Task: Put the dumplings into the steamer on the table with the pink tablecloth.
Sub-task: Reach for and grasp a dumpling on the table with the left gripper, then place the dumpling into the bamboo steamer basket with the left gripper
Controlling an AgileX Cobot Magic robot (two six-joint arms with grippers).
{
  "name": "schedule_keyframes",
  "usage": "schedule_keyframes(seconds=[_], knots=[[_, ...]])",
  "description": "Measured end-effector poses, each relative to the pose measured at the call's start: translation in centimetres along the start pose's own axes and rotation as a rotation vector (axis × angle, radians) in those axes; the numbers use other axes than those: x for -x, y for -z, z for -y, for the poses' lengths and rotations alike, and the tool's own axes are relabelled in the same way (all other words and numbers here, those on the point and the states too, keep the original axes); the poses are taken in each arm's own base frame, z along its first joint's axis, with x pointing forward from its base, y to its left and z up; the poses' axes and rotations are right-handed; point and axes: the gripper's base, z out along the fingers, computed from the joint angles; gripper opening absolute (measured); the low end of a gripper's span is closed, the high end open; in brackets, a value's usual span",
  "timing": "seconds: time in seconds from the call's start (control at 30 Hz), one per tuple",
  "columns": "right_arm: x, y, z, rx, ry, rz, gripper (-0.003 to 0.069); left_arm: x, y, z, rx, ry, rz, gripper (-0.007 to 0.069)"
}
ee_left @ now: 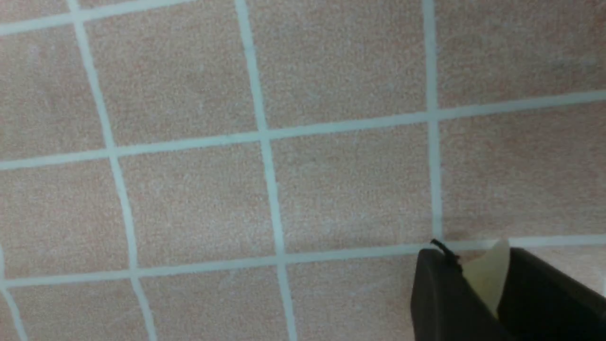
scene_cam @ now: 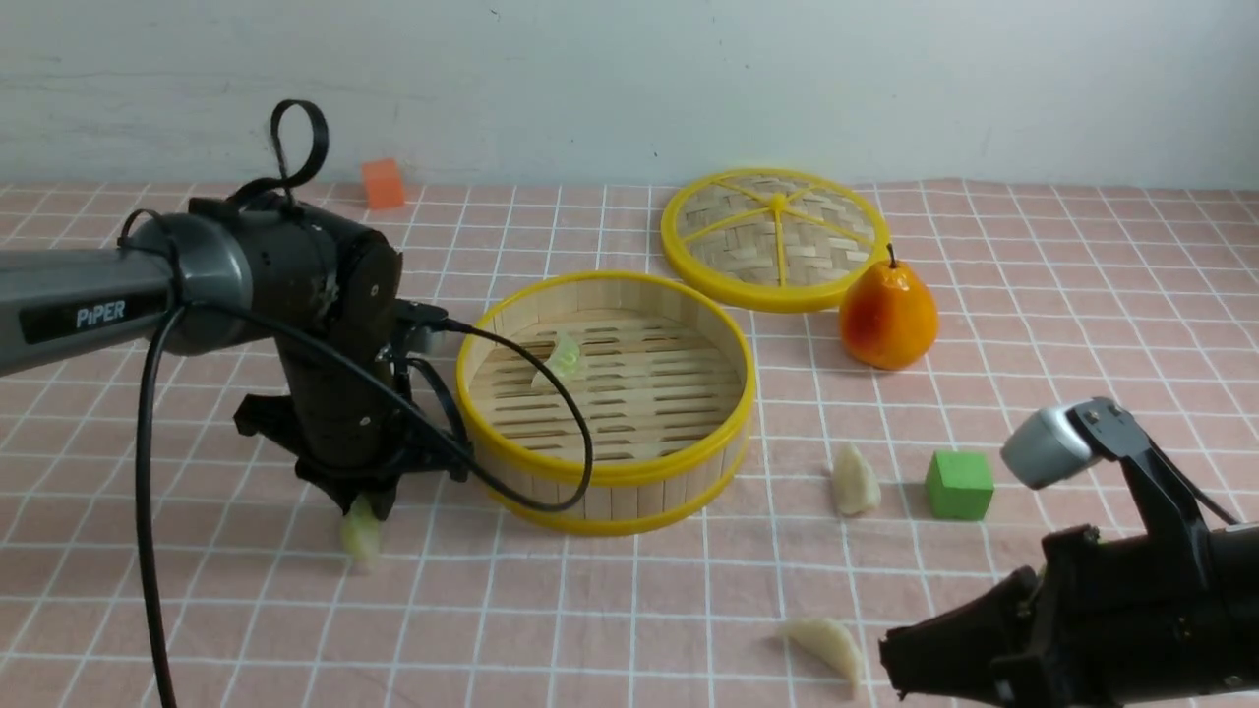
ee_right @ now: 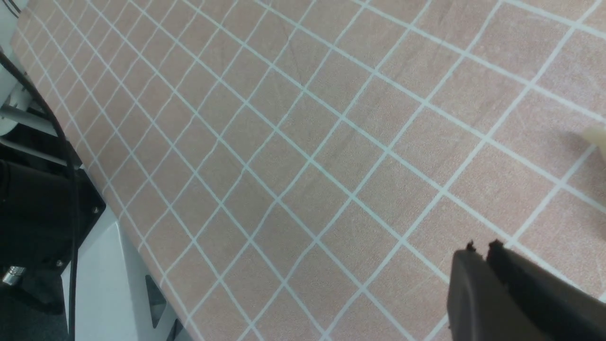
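The bamboo steamer (scene_cam: 607, 489) stands mid-table on the pink tablecloth (scene_cam: 197, 610) with one pale green dumpling (scene_cam: 564, 358) inside. My left gripper (scene_cam: 366, 503) points down just left of the steamer, shut on a second pale green dumpling (scene_cam: 360, 536), which also shows between the fingers in the left wrist view (ee_left: 487, 279), close above the cloth. Two cream-white dumplings lie on the cloth, one (scene_cam: 855, 481) right of the steamer, one (scene_cam: 828, 646) near the front. My right gripper (scene_cam: 890, 659) is shut and empty, raised above the table at the front right, beside that near dumpling; it also shows in the right wrist view (ee_right: 480, 249).
The flat woven steamer lid (scene_cam: 776, 236) lies behind the steamer. An orange pear (scene_cam: 887, 317) stands to the right, a green cube (scene_cam: 959, 484) in front of it, an orange cube (scene_cam: 383, 183) at the back left. The left arm's cable (scene_cam: 551, 393) loops over the steamer's rim.
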Motion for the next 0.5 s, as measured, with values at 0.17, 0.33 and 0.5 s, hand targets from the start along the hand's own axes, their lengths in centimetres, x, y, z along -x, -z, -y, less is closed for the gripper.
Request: schedule_keyframes(seconds=[0.17,0.33,0.5], knots=[[0.1,0.0,0.1,-0.015,0.017,0.008,0.0045,0.7,5.2,1.0,-0.073,0.01,0.198,0.013],[0.0,-0.6,0.7,-0.018,-0.002,-0.004,0.005,1.7,8.8,4.9,-0.191,-0.047,0.465,0.013],[-0.1,-1.2,1.1,-0.004,-0.037,-0.024,0.0053,2.8,7.0,7.6,-0.198,-0.139,0.496,0.013]])
